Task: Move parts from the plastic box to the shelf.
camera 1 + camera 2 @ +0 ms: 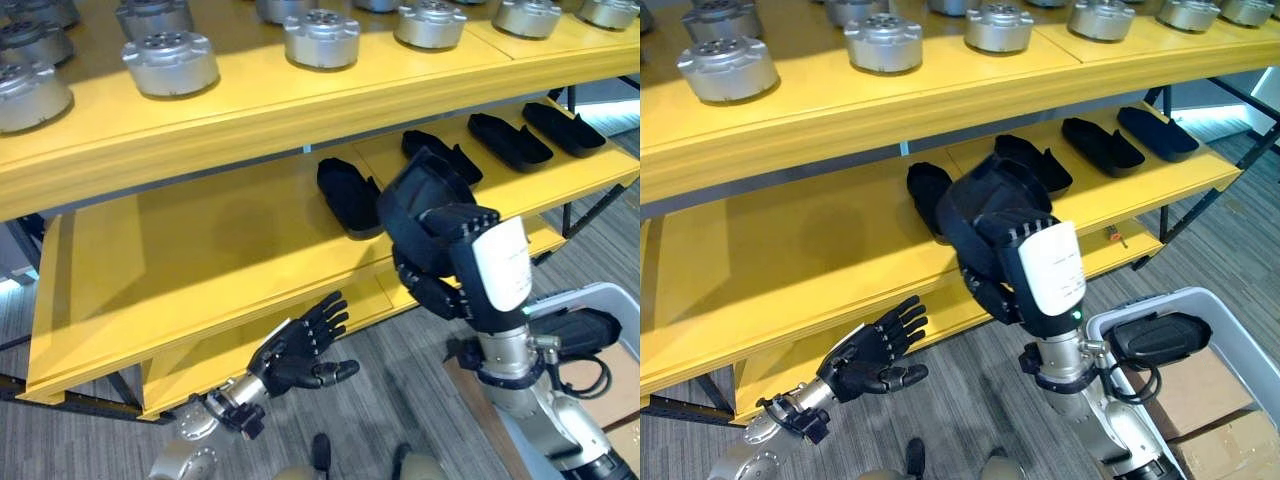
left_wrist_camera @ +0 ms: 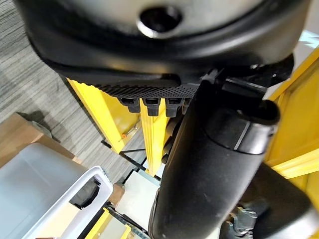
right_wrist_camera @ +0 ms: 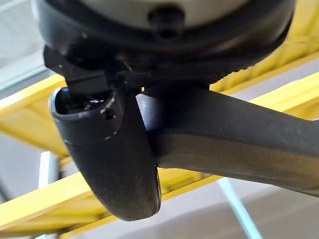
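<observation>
My right hand point(image 1: 455, 285) is raised in front of the yellow middle shelf point(image 1: 200, 250), shut on a black moulded part point(image 1: 425, 195). The part sits just before the shelf's front edge, close to another black part point(image 1: 345, 195) lying there. In the right wrist view my thumb point(image 3: 114, 149) presses against the held part point(image 3: 239, 144). Three more black parts point(image 1: 508, 140) lie further right on the same shelf. The grey plastic box point(image 1: 1230, 320) stands at lower right with a black part point(image 1: 1160, 338) inside. My left hand point(image 1: 300, 350) hangs low at the lower left, open and holding nothing.
Several round silver metal parts point(image 1: 170, 62) stand on the top yellow shelf point(image 1: 300, 110). A lower yellow shelf point(image 1: 250, 350) lies behind my left hand. The plastic box rests on cardboard boxes point(image 1: 1200, 390). Grey carpet floor point(image 1: 400, 370) lies in front of the rack.
</observation>
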Robot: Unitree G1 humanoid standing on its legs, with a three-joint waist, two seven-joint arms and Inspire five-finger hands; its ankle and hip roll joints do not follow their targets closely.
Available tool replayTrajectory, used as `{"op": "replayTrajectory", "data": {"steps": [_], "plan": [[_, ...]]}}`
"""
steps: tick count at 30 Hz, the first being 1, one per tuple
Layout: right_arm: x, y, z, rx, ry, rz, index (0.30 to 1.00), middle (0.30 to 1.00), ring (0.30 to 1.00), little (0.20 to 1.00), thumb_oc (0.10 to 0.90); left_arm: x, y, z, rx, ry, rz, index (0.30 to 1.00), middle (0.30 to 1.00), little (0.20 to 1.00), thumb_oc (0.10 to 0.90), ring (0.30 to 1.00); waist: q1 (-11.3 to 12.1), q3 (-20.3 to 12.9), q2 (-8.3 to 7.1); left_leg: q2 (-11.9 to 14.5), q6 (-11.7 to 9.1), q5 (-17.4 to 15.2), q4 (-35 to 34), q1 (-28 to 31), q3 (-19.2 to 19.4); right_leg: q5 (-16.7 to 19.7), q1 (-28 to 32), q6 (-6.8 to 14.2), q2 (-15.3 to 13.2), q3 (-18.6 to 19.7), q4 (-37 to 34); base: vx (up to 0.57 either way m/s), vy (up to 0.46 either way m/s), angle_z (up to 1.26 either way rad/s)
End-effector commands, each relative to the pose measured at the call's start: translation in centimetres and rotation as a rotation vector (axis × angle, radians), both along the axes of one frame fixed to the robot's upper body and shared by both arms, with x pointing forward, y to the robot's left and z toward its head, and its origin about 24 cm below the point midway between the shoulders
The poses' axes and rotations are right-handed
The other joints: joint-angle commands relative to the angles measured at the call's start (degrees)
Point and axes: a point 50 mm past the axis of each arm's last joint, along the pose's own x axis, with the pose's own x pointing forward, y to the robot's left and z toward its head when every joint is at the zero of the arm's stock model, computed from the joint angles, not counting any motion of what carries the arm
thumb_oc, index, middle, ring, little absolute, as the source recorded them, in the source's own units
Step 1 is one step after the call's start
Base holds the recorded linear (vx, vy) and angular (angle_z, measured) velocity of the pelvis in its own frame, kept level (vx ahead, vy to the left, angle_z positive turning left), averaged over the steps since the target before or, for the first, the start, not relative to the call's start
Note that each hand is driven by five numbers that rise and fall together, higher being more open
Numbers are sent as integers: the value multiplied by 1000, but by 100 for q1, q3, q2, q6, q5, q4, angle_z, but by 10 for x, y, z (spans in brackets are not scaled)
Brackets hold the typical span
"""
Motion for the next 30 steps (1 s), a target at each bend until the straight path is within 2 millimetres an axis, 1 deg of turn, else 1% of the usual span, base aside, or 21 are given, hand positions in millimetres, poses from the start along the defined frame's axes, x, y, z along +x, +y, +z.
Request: {"op": "replayTrajectory", "data": {"steps": [1,2,6,7,8,9,11,13,14,15,16,17,18,19,20,21,23,24,26,28,30], "plan": [[-7,6,49,24,-280,103,300,300,300,300,400,16,-23,46,-148,-239,-44,1000,1000,1000,900,1000,-204,-387,-30,-70,-63,-899,362,80,469,88,363,-16,256,628,-448,-26,3,79],[-8,4,49,13,-294,113,300,300,300,300,400,18,-24,48,-162,-250,-53,1000,1000,1000,900,1000,-249,-395,-30,-122,-55,-911,436,-36,410,142,322,-45,309,790,-513,-27,-1,64],[-9,4,48,11,-294,117,300,300,300,300,400,18,-24,48,-164,-252,-52,1000,1000,1000,900,1000,-253,-397,-32,-132,-56,-912,454,-59,403,154,320,-49,316,803,-527,40,-26,13],[-7,6,47,8,-281,134,300,300,300,300,400,17,-24,50,-134,-254,-49,1000,1000,1000,900,1000,-224,-449,-32,-203,-52,-1151,855,-60,490,206,516,-32,187,829,-712,195,-102,5],[-7,7,46,10,-282,135,300,300,300,300,400,16,-26,47,-109,-243,-71,1000,1000,1000,900,1000,-232,-457,-32,-202,-54,-1194,909,-54,525,199,531,-33,182,818,-716,244,-133,19],[-6,6,47,15,-295,135,300,300,300,300,400,14,-25,46,-78,-248,-91,1000,1000,1000,900,1000,-234,-471,-44,-236,-79,-1326,1215,-96,620,209,575,-52,132,768,-724,92,-46,31],[-5,6,51,8,-319,131,300,300,300,300,400,17,-24,51,-90,-257,-86,1000,1000,1000,900,1000,-265,-454,-66,-272,-65,-1589,1799,-202,851,169,556,-78,45,666,-643,51,-21,29],[-2,7,55,-6,-337,117,300,300,300,300,400,22,-27,56,-85,-278,-88,1000,1000,1000,900,1000,-283,-427,-72,-197,-132,-1598,2268,-372,1026,142,538,-121,-24,549,-571,0,6,26],[0,8,57,-13,-343,109,300,300,300,300,400,25,-29,58,-85,-290,-87,1000,1000,1000,900,1000,-295,-400,-76,-74,-204,-1519,2524,-497,1072,122,527,-148,-52,476,-516,56,156,33],[7,13,62,-48,-346,108,300,300,300,300,400,30,-38,63,-128,-292,-100,1000,1000,1000,900,1000,-353,-355,-48,495,-413,-1219,2477,-532,1170,39,523,-178,-130,344,-354,133,312,103],[7,16,62,-64,-335,132,300,300,300,300,400,29,-40,63,-129,-293,-91,1000,1000,1000,900,1000,-379,-379,-5,679,-458,-1081,1939,-341,1107,6,537,-150,-174,338,-325,149,337,112],[6,16,62,-68,-334,136,300,300,300,300,400,29,-40,63,-129,-294,-89,1000,1000,1000,900,1000,-384,-380,2,734,-485,-1007,1812,-307,1090,1,552,-144,-182,343,-330,213,529,105],[2,13,63,-112,-328,158,300,300,300,300,400,29,-39,64,-138,-293,-66,1000,1000,1000,900,1000,-400,-404,54,1316,-804,-209,1041,-372,937,-57,705,-106,-306,423,-402,175,474,42],[2,10,64,-124,-328,155,300,300,300,300,400,29,-39,63,-140,-295,-66,1000,1000,1000,900,1000,-412,-387,54,1427,-855,-92,964,-427,945,-90,779,-94,-386,404,-405,179,505,47],[2,8,64,-128,-329,152,300,300,300,300,400,29,-38,63,-141,-296,-68,1000,1000,1000,900,1000,-418,-384,54,1469,-866,-71,957,-467,972,-99,806,-82,-438,385,-404,108,329,46],[3,4,66,-136,-327,136,300,300,300,300,400,29,-36,64,-140,-297,-78,1000,1000,1000,900,1000,-451,-403,81,1448,-839,-206,872,-410,1134,-135,853,-40,-549,278,-395,119,363,22],[1,-1,63,-136,-318,118,300,300,300,300,400,28,-34,64,-130,-301,-85,1000,1000,1000,900,1000,-447,-408,122,1371,-870,-255,749,-336,1113,-136,877,39,-664,164,-375,132,370,-1],[-1,-5,59,-127,-308,105,300,300,300,300,400,27,-32,64,-98,-320,-107,1000,1000,1000,900,1000,-472,-418,169,1283,-841,-304,666,-235,1164,-89,869,113,-760,98,-366,133,373,1],[-3,-7,55,-112,-302,93,300,300,300,300,400,25,-29,67,-70,-355,-128,1000,1000,1000,900,1000,-464,-436,214,1099,-791,-341,454,-50,1189,31,823,248,-885,23,-413,138,395,-16],[-5,-6,51,-116,-289,82,300,300,300,300,400,24,-23,73,-78,-374,-104,1000,1000,1000,900,1000,-429,-448,253,954,-716,-406,399,47,1188,122,792,355,-1001,-26,-435,116,304,9],[-4,-5,47,-121,-266,62,300,300,300,300,400,25,-14,77,-58,-390,-52,1000,1000,1000,900,1000,-360,-483,265,787,-584,-507,373,117,1159,133,764,431,-1098,-67,-374,106,252,26]]}}
